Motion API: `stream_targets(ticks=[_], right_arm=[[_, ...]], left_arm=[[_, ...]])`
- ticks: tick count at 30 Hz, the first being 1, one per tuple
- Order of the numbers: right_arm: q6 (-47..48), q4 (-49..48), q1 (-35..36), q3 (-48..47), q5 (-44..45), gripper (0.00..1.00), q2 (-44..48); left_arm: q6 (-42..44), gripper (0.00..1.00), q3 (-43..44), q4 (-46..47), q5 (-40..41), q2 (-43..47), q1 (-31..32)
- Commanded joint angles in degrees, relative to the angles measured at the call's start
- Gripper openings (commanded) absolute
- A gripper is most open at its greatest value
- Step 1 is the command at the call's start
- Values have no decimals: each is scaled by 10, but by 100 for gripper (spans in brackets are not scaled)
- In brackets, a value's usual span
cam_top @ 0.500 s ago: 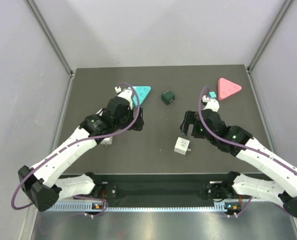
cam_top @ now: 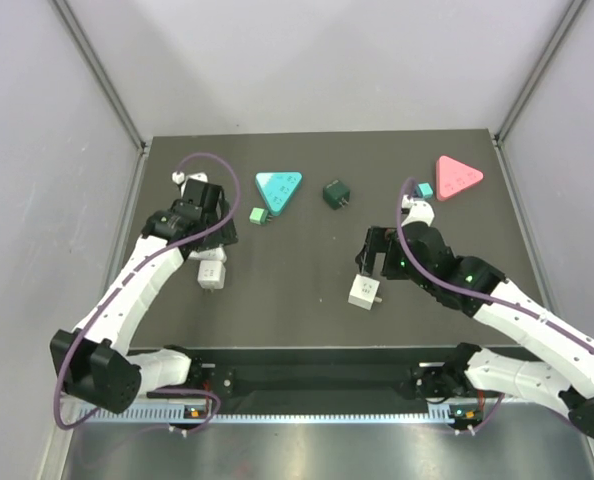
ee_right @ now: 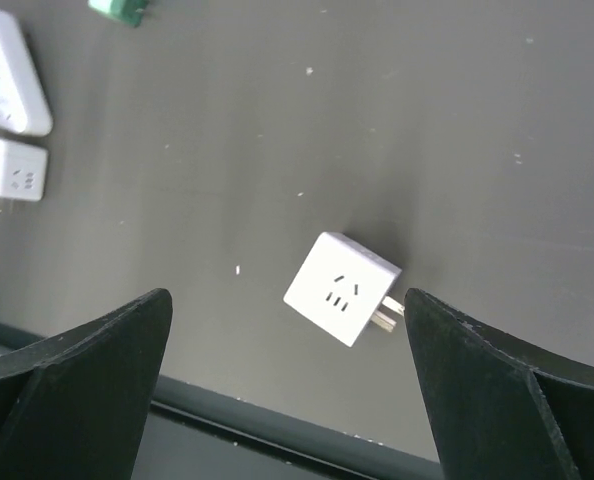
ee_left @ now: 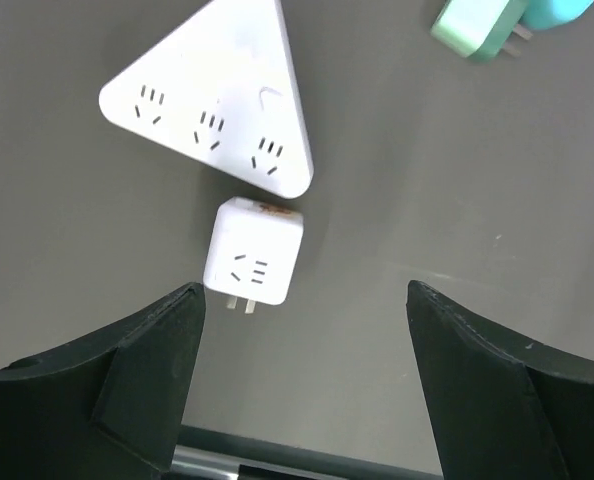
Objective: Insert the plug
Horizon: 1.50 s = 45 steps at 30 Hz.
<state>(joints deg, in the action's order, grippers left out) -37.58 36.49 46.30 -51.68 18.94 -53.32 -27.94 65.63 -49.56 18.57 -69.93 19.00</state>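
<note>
Pale walls and metal framing close in a dark desk [cam_top: 307, 320], with a dark green cube plug [cam_top: 336, 193] at mid-back as the marker for everything else.

The left claw [ee_left: 305, 300] hangs with its fingers spread wide and grips nothing. It hovers well to the near-left of the green cube. Below its gap lies the left white plug [ee_left: 254, 250], prongs toward the camera and far side up against a corner of the white triangular socket block [ee_left: 217, 105].

The right claw [ee_right: 287, 300] is fully spread and also empty, on the near-right of the green cube. The right white plug [ee_right: 340, 288] lies beneath it, prongs pointing right, with bare desk all around it. It is closer to the desk's near edge than the green cube is.

A teal socket block [cam_top: 279, 187] sits just left of the green cube, and a pink socket block [cam_top: 457, 177] sits well to its right.
</note>
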Motion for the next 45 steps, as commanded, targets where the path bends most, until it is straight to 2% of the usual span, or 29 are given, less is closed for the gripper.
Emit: stream_targets(ticks=[1,6,11,15,25,27,30,31,35,38,40,45], right_arm=[[35,-60,-3,7,-41,100,18],[43,-90,-3,22,-82,100,26],[52,-94,-4,22,-94,100,24],[59,-101,-4,28,-103,100,28],[62,-114,-4,38,-123,100,19],[62,-116,-4,40,-123,100,18],[61,-118,-4,38,-130,100,14],[62,-117,-4,35,-134,100,12],[55,-102,-8,26,-139,100,12],[46,-110,-24,21,-188,99,28],[44,-112,-47,10,-240,98,34],[44,-115,-129,-23,-368,94,23]], left_arm=[[24,88,-22,1,-7,-9,-2],[32,91,-69,43,-26,-48,-1],[13,90,-91,36,46,-104,-3],[21,89,-108,61,36,-139,-3],[31,81,-104,76,17,-186,-27],[32,75,-103,78,14,-190,-27],[39,47,-96,64,-5,-196,-27],[41,27,-83,59,-14,-200,-27],[66,0,-73,56,-68,-167,-15],[88,0,-67,61,-70,-103,42],[97,0,-67,74,-64,-69,102],[133,0,-108,158,-103,60,230]])
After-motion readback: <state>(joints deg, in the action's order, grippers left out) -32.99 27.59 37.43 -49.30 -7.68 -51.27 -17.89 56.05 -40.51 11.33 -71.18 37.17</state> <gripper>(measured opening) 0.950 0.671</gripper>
